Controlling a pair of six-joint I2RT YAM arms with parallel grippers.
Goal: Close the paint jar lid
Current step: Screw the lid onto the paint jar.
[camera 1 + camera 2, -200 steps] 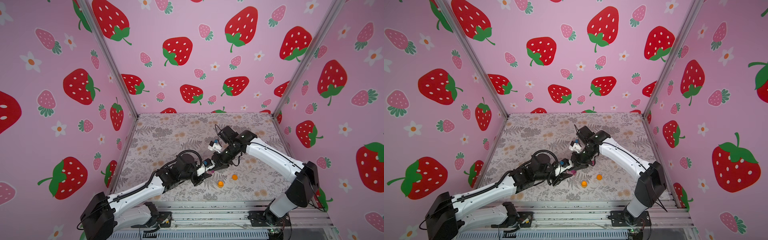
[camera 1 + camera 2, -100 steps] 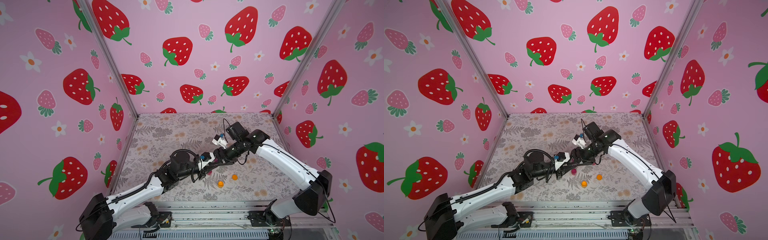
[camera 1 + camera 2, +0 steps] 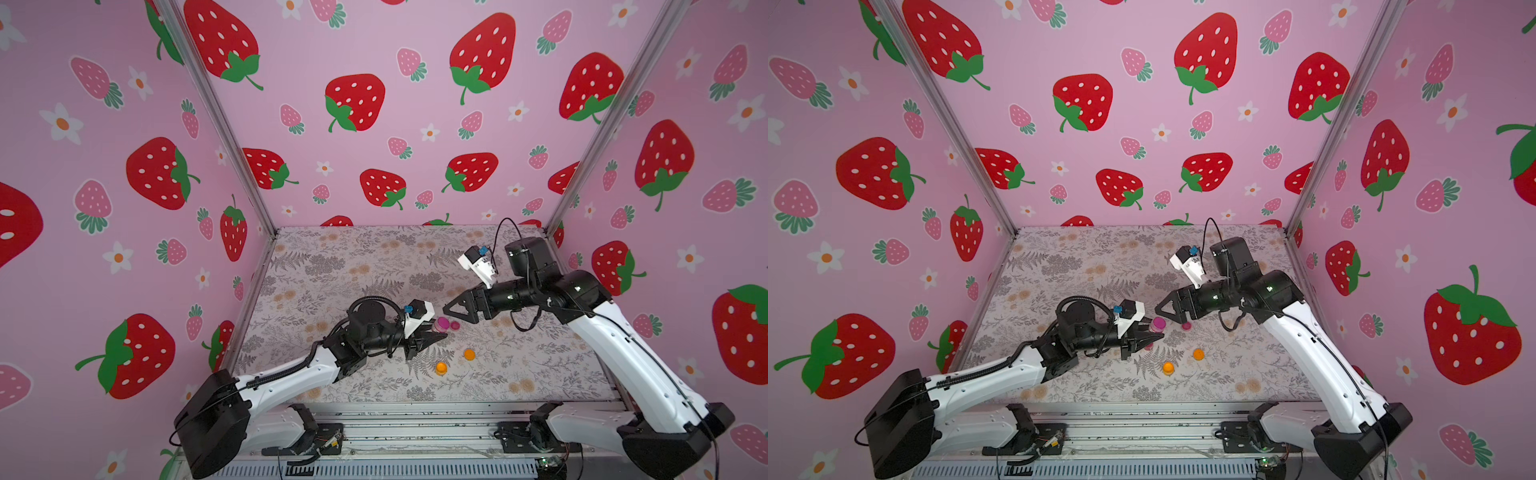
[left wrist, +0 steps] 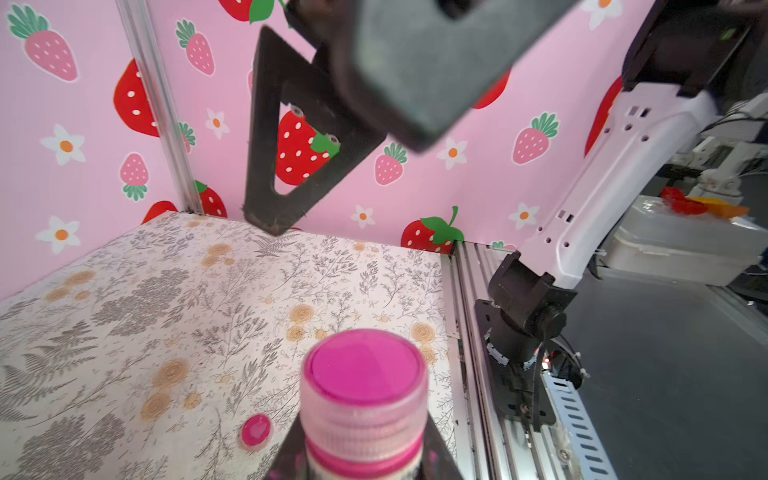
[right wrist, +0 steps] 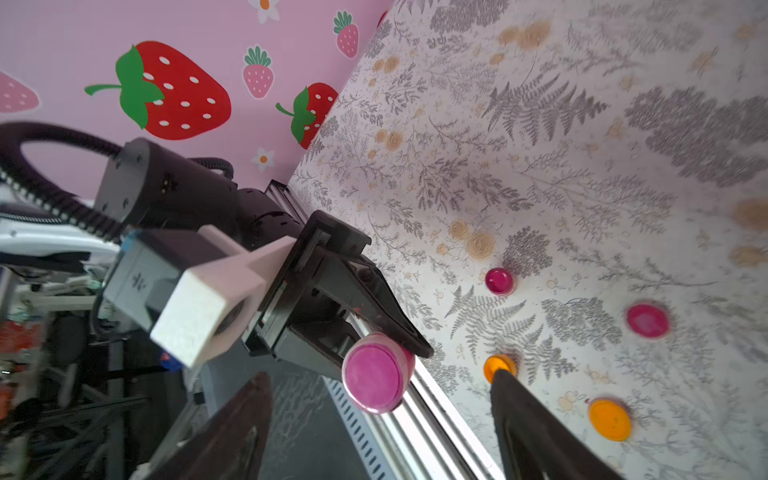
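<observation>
The paint jar [image 4: 362, 446] is small and magenta, and its translucent lid [image 4: 365, 374] sits on top of it. My left gripper [image 3: 432, 332] is shut on the jar's body and holds it well above the floral mat; both top views show it [image 3: 1158, 323]. My right gripper [image 3: 457, 313] is open and empty. It hangs a short way right of the jar, clear of the lid. In the right wrist view the lid [image 5: 376, 374] faces the camera between the spread fingers [image 5: 513, 399].
On the floral mat [image 3: 353, 266] near the jar lie a small magenta piece [image 3: 455, 325], an orange jar [image 3: 441, 368] and an orange cap [image 3: 469, 354]. The right wrist view shows a second magenta disc [image 5: 647, 320]. Pink walls close in three sides, and a metal rail [image 3: 415, 415] runs along the front.
My right gripper was shut at the jar's top. It has opened, let go of the lid and drawn back to the right. The left gripper still holds the jar.
</observation>
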